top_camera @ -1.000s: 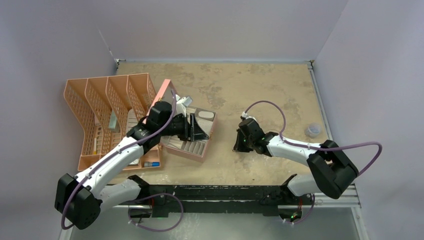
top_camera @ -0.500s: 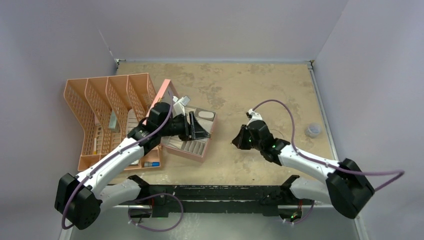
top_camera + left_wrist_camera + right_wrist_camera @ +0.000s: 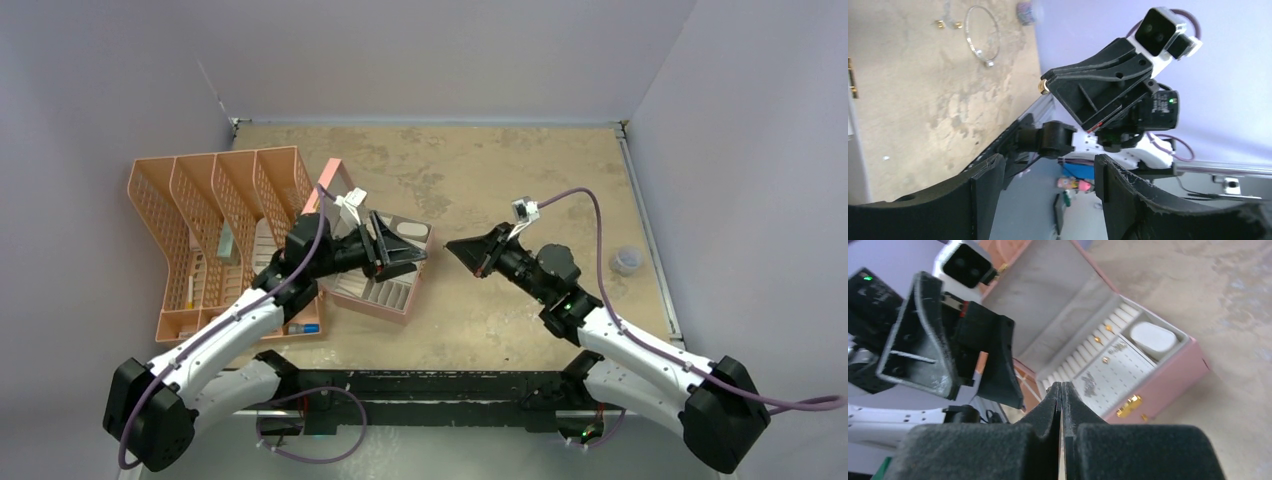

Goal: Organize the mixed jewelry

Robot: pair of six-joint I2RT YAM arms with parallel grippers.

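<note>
R claw (image 3: 1045, 86), shut on a gold stud (image 3: 1043, 87), has swung up toward L claw (image 3: 1047, 165), now wider; pink box (image 3: 1168, 371) just ahead; handover prob. next.

Table (image 3: 480, 170) w/ orange rack (image 3: 150, 215), pink jewelry box (image 3: 1168, 384), clear cup (image 3: 626, 261), wire hoop (image 3: 989, 63), gold studs (image 3: 940, 23).

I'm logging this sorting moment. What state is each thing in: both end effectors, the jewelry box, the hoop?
left end effector: open, empty.
right end effector: shut on a gold stud.
gold stud: pinched at the right fingertips, off the table.
jewelry box: open, lid raised.
silver hoop: lying flat on the table, untouched.
</note>
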